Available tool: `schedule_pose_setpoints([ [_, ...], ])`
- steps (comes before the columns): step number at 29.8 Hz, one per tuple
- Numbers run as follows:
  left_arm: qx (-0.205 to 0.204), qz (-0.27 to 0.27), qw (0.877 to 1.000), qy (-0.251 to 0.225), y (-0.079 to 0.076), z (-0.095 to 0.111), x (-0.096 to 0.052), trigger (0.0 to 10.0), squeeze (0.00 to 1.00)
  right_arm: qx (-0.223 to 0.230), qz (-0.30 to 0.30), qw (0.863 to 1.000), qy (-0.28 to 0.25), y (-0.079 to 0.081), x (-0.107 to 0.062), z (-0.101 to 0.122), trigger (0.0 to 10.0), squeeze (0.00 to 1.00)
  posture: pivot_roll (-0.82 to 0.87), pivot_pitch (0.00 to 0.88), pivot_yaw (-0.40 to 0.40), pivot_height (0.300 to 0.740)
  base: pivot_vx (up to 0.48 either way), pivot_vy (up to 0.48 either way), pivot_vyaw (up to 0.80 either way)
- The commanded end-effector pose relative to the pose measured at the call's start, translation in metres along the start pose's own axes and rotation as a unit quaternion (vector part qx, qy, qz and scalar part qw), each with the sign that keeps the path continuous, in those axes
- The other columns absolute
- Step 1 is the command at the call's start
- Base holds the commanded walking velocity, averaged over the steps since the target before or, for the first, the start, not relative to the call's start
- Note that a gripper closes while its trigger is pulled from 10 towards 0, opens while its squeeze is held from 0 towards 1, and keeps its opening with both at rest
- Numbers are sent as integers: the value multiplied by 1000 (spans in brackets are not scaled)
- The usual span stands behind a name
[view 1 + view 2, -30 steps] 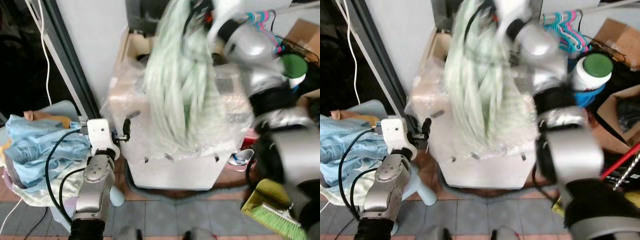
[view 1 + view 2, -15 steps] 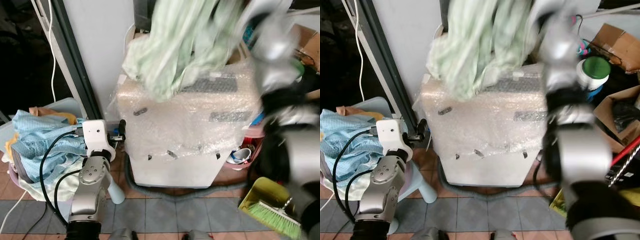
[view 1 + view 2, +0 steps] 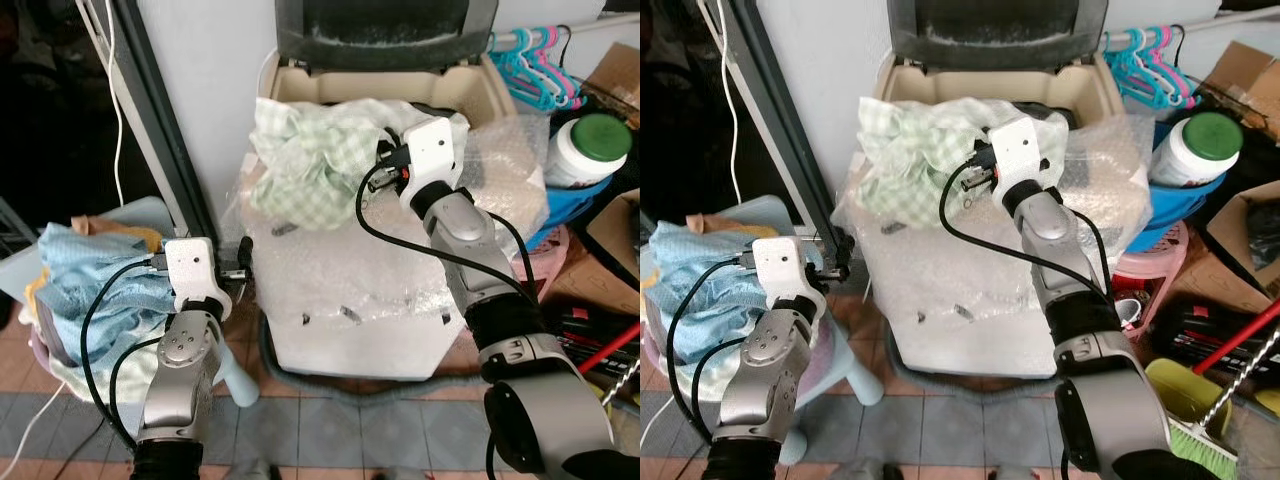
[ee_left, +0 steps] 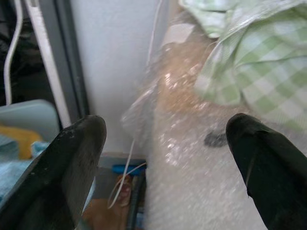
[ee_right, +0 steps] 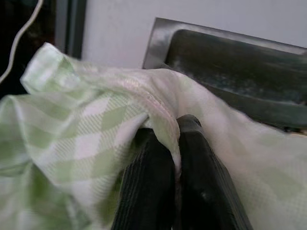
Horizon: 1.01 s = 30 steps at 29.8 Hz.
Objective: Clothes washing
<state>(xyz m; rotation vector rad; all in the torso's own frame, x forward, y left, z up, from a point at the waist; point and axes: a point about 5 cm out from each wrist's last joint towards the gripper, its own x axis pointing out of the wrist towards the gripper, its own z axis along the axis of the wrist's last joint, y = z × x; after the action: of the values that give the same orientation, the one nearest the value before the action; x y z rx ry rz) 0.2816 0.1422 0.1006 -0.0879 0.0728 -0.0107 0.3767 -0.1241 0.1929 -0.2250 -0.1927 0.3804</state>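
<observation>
Lowered: right gripper [image 5: 175, 158] pinching green checked cloth [image 3: 310, 150] over washer rim [image 3: 290, 85]; left gripper [image 4: 163, 143] spread wide, apparently idle.

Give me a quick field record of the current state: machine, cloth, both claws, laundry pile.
washer: lid up, body wrapped in bubble wrap
green checked cloth: bunched over the washer's front rim, part hanging outside
right claw: shut on the green checked cloth, at the washer opening
left claw: open, low beside the washer, holding nothing
blue laundry pile: in a basket on the robot's left
</observation>
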Motion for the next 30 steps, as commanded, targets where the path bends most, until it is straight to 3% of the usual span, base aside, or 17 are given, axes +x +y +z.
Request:
schedule_pose_setpoints([
  [1, 3, -5, 1000, -7, 0, 4, 2, 10000, 0, -8, 6, 1000, -12, 1, 6, 13, 10000, 0, -58, 0, 58, 740, 330, 0, 0],
  [6, -1, -2, 1000, -7, 0, 3, 0, 10000, 0, -3, 10, 1000, -7, 2, 6, 16, 10000, 0, -50, 0, 47, 740, 335, 0, 0],
  [10, -3, 2, 1000, -6, 0, 3, -1, 10000, 0, -23, 49, 998, 15, 8, 11, 15, 10000, 0, -51, 0, 42, 740, 351, 0, 0],
  [12, -5, 2, 1000, -4, -1, 2, -1, 10000, 0, -88, 20, 995, 41, -6, 14, 11, 10000, 0, -55, 0, 37, 740, 292, 0, 0],
  [14, -7, 1, 1000, -5, -2, 2, -1, 10000, 0, -61, -90, 994, 16, -38, 15, 26, 10000, 0, -57, 0, 34, 740, 276, 0, 0],
  [16, -8, 2, 1000, -5, -2, 2, -1, 10000, 0, -53, -152, 986, -34, -56, 13, 44, 10000, 0, -57, 0, 32, 740, 276, 0, 0],
  [17, -8, 2, 1000, -5, -2, 2, -1, 10000, 0, -53, -152, 986, -34, -56, 13, 44, 10000, 0, -57, 0, 32, 740, 274, 0, 0],
  [18, -10, 3, 1000, -3, -2, 1, -1, 10000, 0, -67, -183, 977, -83, -69, 9, 63, 10000, 0, -57, 0, 32, 740, 0, 0, 0],
  [20, -11, 4, 1000, -2, -2, 1, -1, 10000, 0, -73, -186, 975, -95, -72, 7, 68, 10000, 0, -57, 0, 32, 740, 0, 0, 0],
  [25, -10, 2, 1000, 3, -2, 0, -1, 10000, 0, -82, -137, 986, -43, -55, 1, 36, 10000, 0, -63, 0, 34, 740, 0, 0, 0],
  [26, -10, 3, 1000, 3, -2, 0, -1, 10000, 0, -73, -109, 991, -12, -45, -1, 21, 10000, 0, -61, 0, 36, 740, 0, 0, 0],
  [30, -10, 5, 1000, 6, -2, -1, -2, 10000, 0, -39, -66, 997, 25, -29, -11, -2, 10000, 0, -63, 0, 39, 740, 0, 0, 0],
])
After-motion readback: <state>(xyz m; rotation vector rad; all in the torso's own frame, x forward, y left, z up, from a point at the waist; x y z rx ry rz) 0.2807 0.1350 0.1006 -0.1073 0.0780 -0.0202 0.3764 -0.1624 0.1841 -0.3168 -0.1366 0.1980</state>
